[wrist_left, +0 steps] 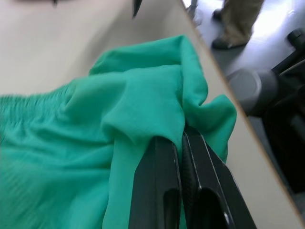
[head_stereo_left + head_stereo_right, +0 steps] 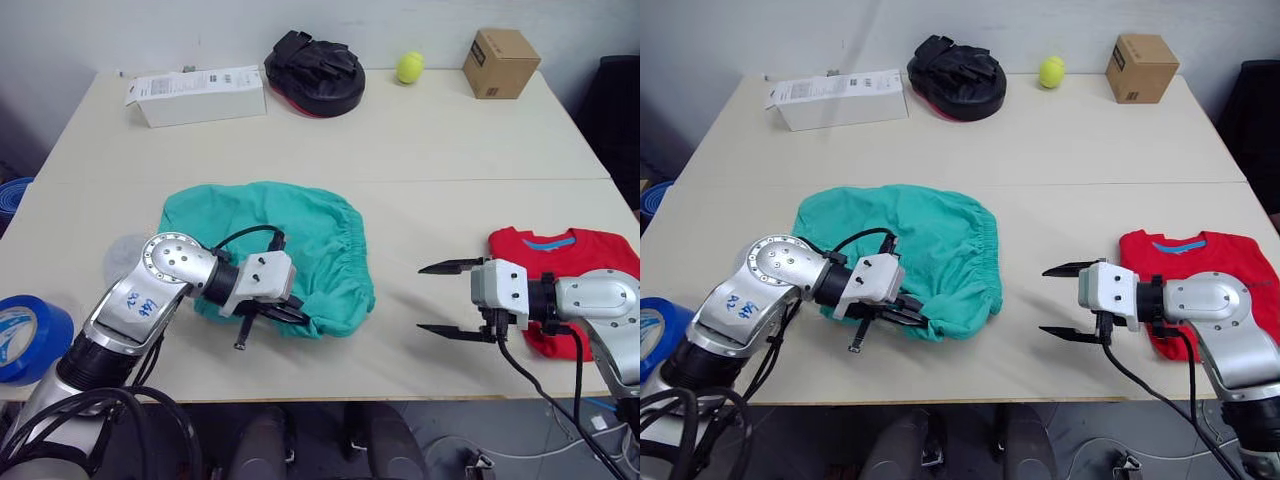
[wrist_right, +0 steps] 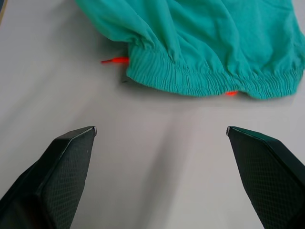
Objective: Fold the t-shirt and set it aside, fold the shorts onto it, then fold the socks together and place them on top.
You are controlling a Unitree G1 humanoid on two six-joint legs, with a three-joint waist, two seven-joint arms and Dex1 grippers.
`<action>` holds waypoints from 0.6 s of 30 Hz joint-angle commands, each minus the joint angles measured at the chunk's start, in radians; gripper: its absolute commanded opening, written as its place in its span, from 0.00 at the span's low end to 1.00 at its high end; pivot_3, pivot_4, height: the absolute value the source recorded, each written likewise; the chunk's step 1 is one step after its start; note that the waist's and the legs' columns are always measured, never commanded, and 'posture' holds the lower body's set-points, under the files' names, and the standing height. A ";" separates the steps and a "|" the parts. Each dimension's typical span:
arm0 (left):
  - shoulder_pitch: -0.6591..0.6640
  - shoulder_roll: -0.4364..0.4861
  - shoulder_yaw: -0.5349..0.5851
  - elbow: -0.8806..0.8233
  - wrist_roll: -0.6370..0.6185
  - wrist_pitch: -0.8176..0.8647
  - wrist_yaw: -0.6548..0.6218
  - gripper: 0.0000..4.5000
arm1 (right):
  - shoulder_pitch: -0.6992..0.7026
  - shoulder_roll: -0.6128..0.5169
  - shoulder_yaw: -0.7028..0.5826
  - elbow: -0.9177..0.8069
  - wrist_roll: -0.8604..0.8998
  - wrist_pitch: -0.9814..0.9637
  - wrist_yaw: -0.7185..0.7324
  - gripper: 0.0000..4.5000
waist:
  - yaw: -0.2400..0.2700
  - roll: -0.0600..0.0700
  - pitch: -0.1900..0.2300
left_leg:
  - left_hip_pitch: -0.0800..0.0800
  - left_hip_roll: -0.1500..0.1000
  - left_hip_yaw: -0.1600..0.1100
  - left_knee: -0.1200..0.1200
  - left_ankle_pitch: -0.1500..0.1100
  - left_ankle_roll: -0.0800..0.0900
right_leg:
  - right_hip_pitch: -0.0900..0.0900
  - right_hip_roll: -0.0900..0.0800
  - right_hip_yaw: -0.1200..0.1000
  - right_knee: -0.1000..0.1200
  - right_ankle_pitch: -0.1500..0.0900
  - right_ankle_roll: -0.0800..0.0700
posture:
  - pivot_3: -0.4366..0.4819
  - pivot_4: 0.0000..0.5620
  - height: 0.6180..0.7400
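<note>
The teal-green shorts [image 2: 290,235] lie crumpled at the table's middle left, waistband toward the right. My left gripper [image 2: 285,312] is shut on a fold of the shorts' near edge, and its fingers [image 1: 162,181] press together on the cloth. The red t-shirt [image 2: 520,245] lies folded at the right edge, partly under my right arm. Between the shorts and the t-shirt my right gripper [image 2: 420,298] hovers open and empty, facing the waistband [image 3: 190,81]. A pale grey lump, apparently the socks [image 2: 125,258], sits behind my left forearm.
Along the far edge stand a white box [image 2: 195,95], a black padded mitt [image 2: 315,72], a tennis ball [image 2: 409,67] and a cardboard box [image 2: 500,62]. A blue tape roll [image 2: 25,335] lies at the near left. A person's shoes [image 1: 236,24] stand beside the table.
</note>
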 commanded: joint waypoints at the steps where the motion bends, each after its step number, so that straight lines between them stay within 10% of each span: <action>1: 0.020 0.017 0.051 -0.031 -0.015 -0.001 0.021 0.05 | -0.032 0.023 0.029 -0.009 -0.012 -0.060 0.010 1.00 | 0.000 0.000 0.000 | 0.000 0.000 0.000 0.000 0.000 0.000 | 0.000 0.000 0.000 0.000 0.000 0.000 | 0.48 0.27 1.00; 15: 0.240 0.210 0.321 -0.206 -0.155 0.088 0.015 0.99 | -0.126 0.065 0.141 0.124 -0.105 -0.257 0.070 1.00 | -0.011 -0.001 0.000 | 0.000 0.001 -0.001 0.000 0.000 0.000 | 0.000 0.000 0.000 0.000 0.000 0.000 | 0.48 0.27 1.00; 18: 0.381 0.277 0.366 -0.202 -0.053 -0.037 0.032 0.99 | -0.189 0.099 0.192 0.228 -0.175 -0.385 0.069 1.00 | -0.014 0.000 0.000 | 0.001 0.001 -0.001 -0.001 0.000 0.000 | 0.000 0.000 0.000 0.000 -0.001 -0.001 | 0.48 0.27 1.00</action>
